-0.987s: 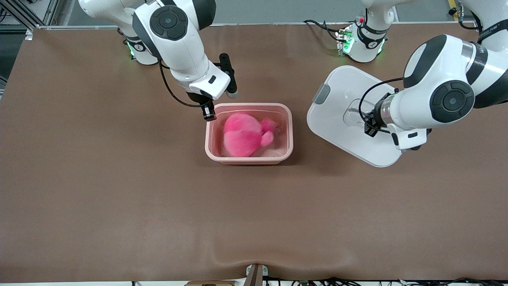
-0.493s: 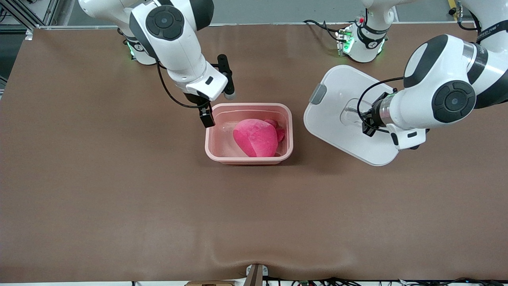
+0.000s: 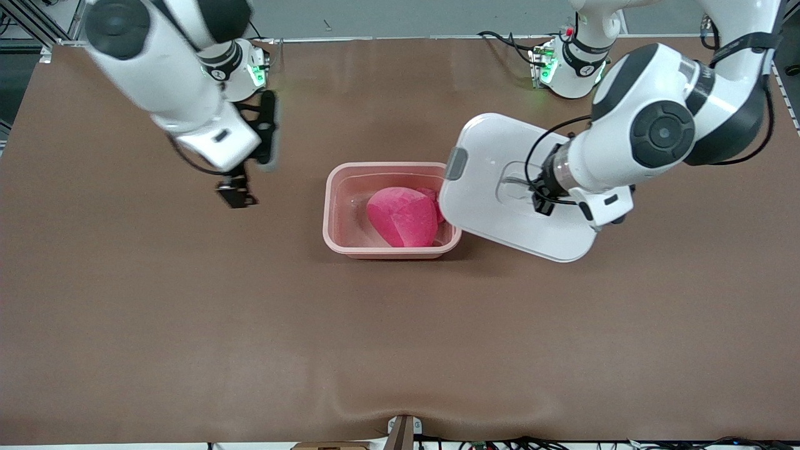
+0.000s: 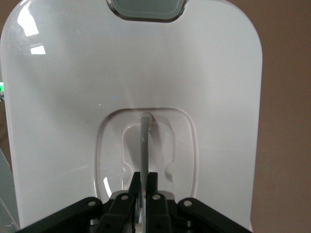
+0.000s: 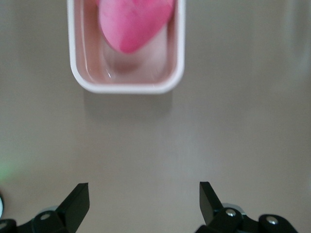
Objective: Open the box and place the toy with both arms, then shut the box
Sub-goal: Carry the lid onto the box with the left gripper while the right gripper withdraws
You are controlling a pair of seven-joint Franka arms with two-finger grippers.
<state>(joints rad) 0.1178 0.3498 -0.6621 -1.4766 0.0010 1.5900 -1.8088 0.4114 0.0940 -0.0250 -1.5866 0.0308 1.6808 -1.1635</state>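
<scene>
The box (image 3: 350, 247), a pale pink tub, stands uncovered mid-table with the hot-pink toy (image 3: 403, 217) lying inside it. Its white lid (image 3: 494, 215) is held up by the thin handle (image 4: 144, 141) in its recess, with my left gripper (image 3: 539, 197) shut on that handle. The lid's end with the grey clip (image 3: 456, 164) overlaps the box rim at the left arm's end. My right gripper (image 3: 236, 190) is open with nothing between its fingers, over bare table at the right arm's end of the box. The right wrist view shows the box (image 5: 126, 88), the toy (image 5: 133, 24) and the wide-apart fingers (image 5: 77, 201).
The brown table mat (image 3: 400, 344) stretches wide on all sides of the box. Both arm bases with green lights (image 3: 565, 69) stand along the table edge farthest from the front camera.
The toy dropped and settled in the box as my right gripper opened, then that arm swung away toward its own end. My left arm carried the lid across until its edge overlaps the box.
</scene>
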